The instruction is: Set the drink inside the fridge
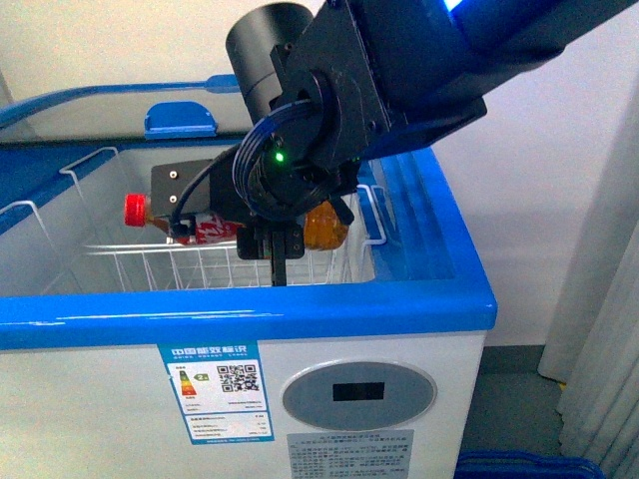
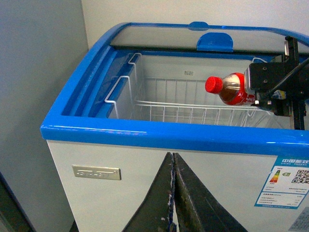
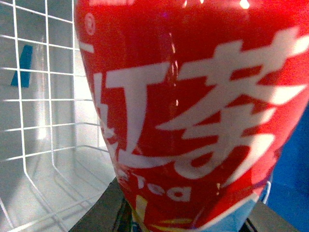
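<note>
The drink (image 1: 205,226) is a small bottle of amber liquid with a red cap and red label. It lies sideways in my right gripper (image 1: 278,261), which is shut on it and holds it over the white wire basket (image 1: 200,267) inside the open fridge (image 1: 300,309). The bottle also shows in the left wrist view (image 2: 231,89), cap toward the left. In the right wrist view the red label (image 3: 193,111) fills the picture. My left gripper (image 2: 173,193) is shut and empty, in front of the fridge's white front wall, below the blue rim (image 2: 169,135).
The fridge has a blue rim, a grey oval display panel (image 1: 359,394) and an energy label (image 1: 222,389) on its front. A blue lid handle (image 1: 180,120) sits at the back. A grey wall (image 2: 34,96) stands left of the fridge. A blue basket edge (image 1: 519,464) shows low right.
</note>
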Controlling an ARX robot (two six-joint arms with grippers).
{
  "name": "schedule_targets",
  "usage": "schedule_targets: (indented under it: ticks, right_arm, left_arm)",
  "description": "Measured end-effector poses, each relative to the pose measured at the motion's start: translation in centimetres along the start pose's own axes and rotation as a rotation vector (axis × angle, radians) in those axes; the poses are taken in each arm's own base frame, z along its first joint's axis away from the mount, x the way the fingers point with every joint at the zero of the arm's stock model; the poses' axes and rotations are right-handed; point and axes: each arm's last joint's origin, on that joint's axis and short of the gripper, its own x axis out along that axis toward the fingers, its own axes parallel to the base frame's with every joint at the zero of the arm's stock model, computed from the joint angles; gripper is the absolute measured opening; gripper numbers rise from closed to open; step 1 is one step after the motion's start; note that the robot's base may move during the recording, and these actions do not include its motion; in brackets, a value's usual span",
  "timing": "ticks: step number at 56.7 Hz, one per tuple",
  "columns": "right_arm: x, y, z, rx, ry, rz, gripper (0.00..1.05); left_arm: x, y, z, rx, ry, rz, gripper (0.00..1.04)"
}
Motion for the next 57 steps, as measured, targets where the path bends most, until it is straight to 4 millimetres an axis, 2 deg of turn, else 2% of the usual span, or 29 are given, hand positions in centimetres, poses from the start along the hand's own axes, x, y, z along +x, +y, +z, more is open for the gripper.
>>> schedule_targets:
  ticks: [20, 28, 41, 43, 49, 53, 57]
  right_arm:
    - [2.9, 3.2, -1.0, 0.028, 0.036, 0.035, 0.36]
    - [3.3, 4.1, -1.0, 0.053, 0.039, 0.055, 0.60]
    - [2.9, 4.0, -0.7, 0.107, 0.036, 0.073, 0.95]
    - [2.6, 3.9, -0.6, 0.123, 0.036, 0.071, 0.99]
    - [0.5, 2.2, -0.4, 0.179, 0.021, 0.026, 0.98]
    - [-1.9, 0.4, -0.2, 0.250, 0.004, -0.040, 0.98]
    - [-5.9, -1.7, 0.2, 0.381, -0.078, -0.078, 0.98]
  left_arm:
    - [0.0, 0.0, 0.0, 0.000, 0.000, 0.000, 0.03]
    - [0.0, 0.0, 0.0, 0.000, 0.000, 0.000, 0.03]
    - [0.0, 0.0, 0.0, 0.000, 0.000, 0.000, 0.03]
    - [0.0, 0.0, 0.0, 0.000, 0.000, 0.000, 0.03]
    - [0.0, 0.0, 0.0, 0.000, 0.000, 0.000, 0.03]
    - [0.0, 0.0, 0.0, 0.000, 0.000, -0.001, 0.03]
    - [0.0, 0.0, 0.0, 0.001, 0.000, -0.001, 0.03]
